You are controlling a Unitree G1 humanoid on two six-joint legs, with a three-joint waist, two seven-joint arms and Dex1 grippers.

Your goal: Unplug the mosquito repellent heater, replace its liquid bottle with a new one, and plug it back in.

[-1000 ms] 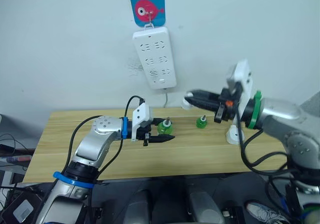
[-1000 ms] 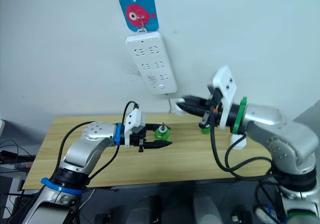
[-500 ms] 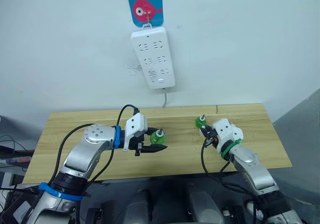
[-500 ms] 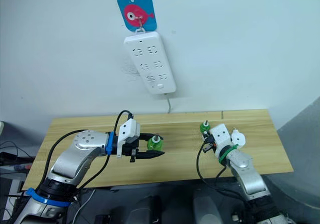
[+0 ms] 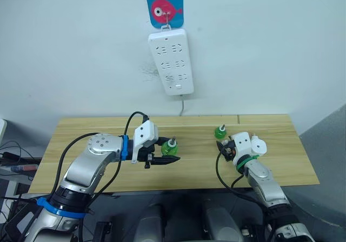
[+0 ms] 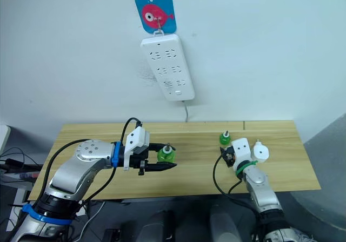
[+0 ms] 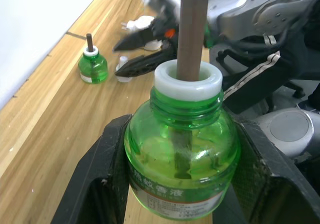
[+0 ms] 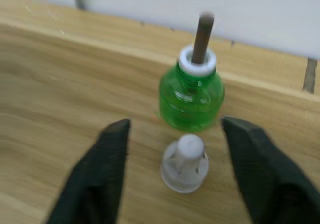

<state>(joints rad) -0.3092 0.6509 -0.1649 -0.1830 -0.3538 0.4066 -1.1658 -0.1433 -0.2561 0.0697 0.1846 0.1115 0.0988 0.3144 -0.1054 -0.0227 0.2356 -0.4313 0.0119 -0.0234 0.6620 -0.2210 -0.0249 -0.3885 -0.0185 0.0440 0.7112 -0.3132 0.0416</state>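
Observation:
My left gripper (image 5: 174,154) is shut on a green liquid bottle (image 5: 169,148) with a brown wick, held upright well above the table's middle; the left wrist view shows this bottle (image 7: 181,164) clamped between both fingers. A second green bottle (image 5: 219,133) stands on the table to the right. My right gripper (image 8: 175,129) is low over the table in front of that bottle (image 8: 192,96), open. A small white cap (image 8: 184,163) stands between its fingers, touching neither. The white mosquito repellent heater (image 5: 260,146) lies unplugged on the table beside my right wrist.
A long white power strip (image 5: 172,62) hangs on the wall under a blue fish hook card (image 5: 165,7), its cord dropping behind the wooden table (image 5: 81,131). Bare tabletop lies to the left and along the front edge.
My right arm dropped from mid-air down to the table and its jaws opened, leaving the small white cap in front of the second bottle. The left gripper still holds its bottle but has moved it a little to the left and toward the front.

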